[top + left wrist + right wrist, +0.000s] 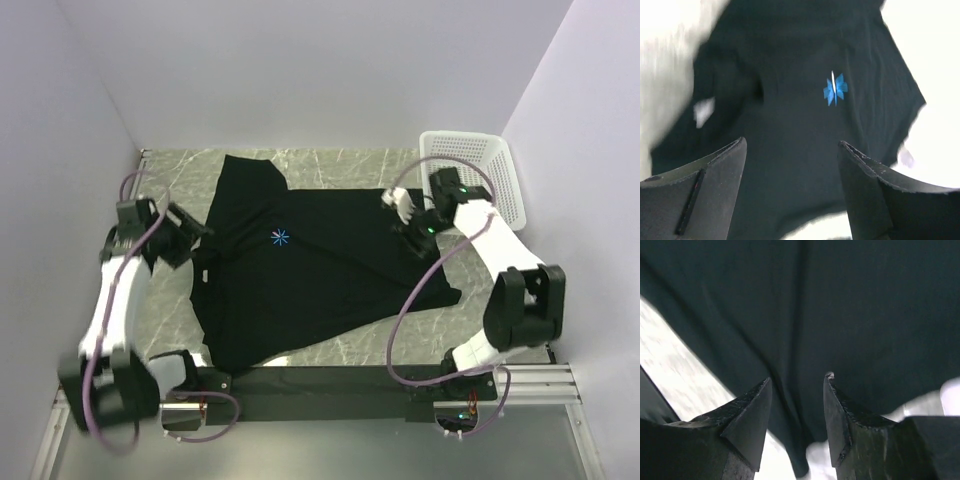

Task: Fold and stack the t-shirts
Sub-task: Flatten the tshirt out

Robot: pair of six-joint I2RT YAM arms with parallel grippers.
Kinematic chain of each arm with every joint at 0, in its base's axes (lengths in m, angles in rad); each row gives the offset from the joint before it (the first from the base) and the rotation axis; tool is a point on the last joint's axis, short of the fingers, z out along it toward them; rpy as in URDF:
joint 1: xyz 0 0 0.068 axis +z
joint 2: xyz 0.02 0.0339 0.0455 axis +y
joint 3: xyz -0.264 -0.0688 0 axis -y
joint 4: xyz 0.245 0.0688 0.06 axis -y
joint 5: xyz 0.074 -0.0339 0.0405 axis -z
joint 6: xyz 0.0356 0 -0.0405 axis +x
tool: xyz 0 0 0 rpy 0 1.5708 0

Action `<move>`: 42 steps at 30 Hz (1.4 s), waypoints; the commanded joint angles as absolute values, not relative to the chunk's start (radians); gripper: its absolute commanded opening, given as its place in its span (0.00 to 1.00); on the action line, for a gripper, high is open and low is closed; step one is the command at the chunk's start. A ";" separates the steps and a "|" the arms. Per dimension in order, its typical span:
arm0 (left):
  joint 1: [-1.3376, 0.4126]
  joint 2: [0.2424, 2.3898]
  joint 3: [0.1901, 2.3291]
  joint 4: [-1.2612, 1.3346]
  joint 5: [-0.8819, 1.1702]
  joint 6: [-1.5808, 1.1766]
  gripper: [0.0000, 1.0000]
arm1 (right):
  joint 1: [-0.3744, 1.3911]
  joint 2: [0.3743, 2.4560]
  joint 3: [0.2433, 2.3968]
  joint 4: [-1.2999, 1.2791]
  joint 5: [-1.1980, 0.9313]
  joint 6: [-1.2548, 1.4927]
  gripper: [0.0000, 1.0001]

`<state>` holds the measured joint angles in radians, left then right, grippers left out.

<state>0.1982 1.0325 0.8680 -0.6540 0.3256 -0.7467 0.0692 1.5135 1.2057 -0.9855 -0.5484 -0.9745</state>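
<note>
The black t-shirt (320,280) lies opened out but skewed across the middle of the marbled worktop (340,162), chest side up, with its blue starburst logo (280,237) towards the left and one part reaching to the far edge. It is not yet folded, and shallow creases run through the cloth. The left hand (197,242) hangs at the shirt's left edge with its fingers spread wide and nothing between them; the left wrist view looks down between them onto the logo (835,89) and dark fabric. The right hand (403,218) sits over the right edge, near the white perforated basket (500,180) in the far right corner. Its fingers are also parted, more narrowly, with only cloth beneath them in the right wrist view (797,390) and no pinch made. The shirt looks light, limp and thin. It will probably sag and drag rather than hold shape, and a single layer could slip out of a shallow grip. The sounder places to take hold are probably the outer edges or seams on both sides at once, pinched close to the worktop, so that the fabric lifts evenly and folds over without bunching.
</note>
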 commanded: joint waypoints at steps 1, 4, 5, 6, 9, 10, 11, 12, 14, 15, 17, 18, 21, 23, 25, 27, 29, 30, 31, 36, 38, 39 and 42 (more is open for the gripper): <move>0.193 1.214 0.955 -0.284 0.281 -0.684 0.78 | 0.127 1.589 1.326 -0.804 -0.601 -0.608 0.53; 0.173 1.460 1.101 -0.265 0.263 -0.609 0.77 | 0.133 1.688 1.452 -0.772 -0.584 -0.470 0.52; 0.169 1.582 1.145 -0.278 0.259 -0.589 0.76 | 0.135 1.710 1.480 -0.778 -0.591 -0.456 0.52; 0.166 1.644 1.239 -0.291 0.264 -0.553 0.76 | 0.138 1.729 1.505 -0.781 -0.583 -0.427 0.52; 0.161 1.853 1.423 -0.357 0.239 -0.490 0.73 | 0.140 1.787 1.584 -0.791 -0.571 -0.405 0.52; 0.161 1.934 1.461 -0.373 0.238 -0.479 0.72 | 0.138 1.805 1.607 -0.792 -0.566 -0.402 0.52; 0.160 1.975 1.504 -0.385 0.229 -0.468 0.72 | 0.138 1.815 1.620 -0.792 -0.560 -0.400 0.52; 0.160 2.012 1.591 -0.406 0.226 -0.453 0.70 | 0.138 1.821 1.641 -0.798 -0.554 -0.402 0.52; 0.158 2.115 1.672 -0.467 0.218 -0.434 0.69 | 0.137 1.842 1.658 -0.810 -0.545 -0.405 0.52; 0.153 2.141 1.727 -0.475 0.219 -0.413 0.68 | 0.137 1.847 1.667 -0.811 -0.538 -0.405 0.52; 0.147 2.197 1.764 -0.497 0.210 -0.391 0.68 | 0.138 1.856 1.669 -0.808 -0.531 -0.405 0.52; 0.143 2.212 1.787 -0.499 0.215 -0.376 0.68 | 0.137 1.856 1.667 -0.808 -0.529 -0.402 0.52; 0.134 2.249 1.805 -0.491 0.239 -0.368 0.67 | 0.137 1.865 1.670 -0.807 -0.528 -0.390 0.52; 0.123 2.276 1.821 -0.503 0.244 -0.365 0.65 | 0.137 1.874 1.674 -0.805 -0.528 -0.385 0.52; 0.112 2.293 1.832 -0.522 0.241 -0.356 0.63 | 0.133 1.882 1.683 -0.807 -0.528 -0.377 0.52; 0.095 2.296 1.816 -0.522 0.220 -0.350 0.60 | 0.129 1.891 1.693 -0.807 -0.534 -0.371 0.52; 0.081 2.302 1.807 -0.531 0.201 -0.348 0.58 | 0.126 1.897 1.701 -0.810 -0.540 -0.362 0.52; 0.075 2.304 1.802 -0.532 0.193 -0.350 0.55 | 0.126 1.904 1.709 -0.811 -0.543 -0.361 0.52; 0.071 2.306 1.799 -0.543 0.166 -0.348 0.54 | 0.124 1.908 1.715 -0.815 -0.546 -0.360 0.52; 0.052 2.303 1.776 -0.564 0.072 -0.353 0.39 | 0.117 1.922 1.726 -0.813 -0.552 -0.351 0.52; 0.052 2.299 1.776 -0.577 0.029 -0.362 0.25 | 0.117 1.925 1.727 -0.811 -0.551 -0.351 0.52; 0.054 2.298 1.778 -0.577 0.017 -0.361 0.07 | 0.118 1.925 1.726 -0.810 -0.554 -0.350 0.52; 0.061 2.295 1.804 -0.594 -0.046 -0.359 0.00 | 0.118 1.927 1.723 -0.805 -0.554 -0.345 0.52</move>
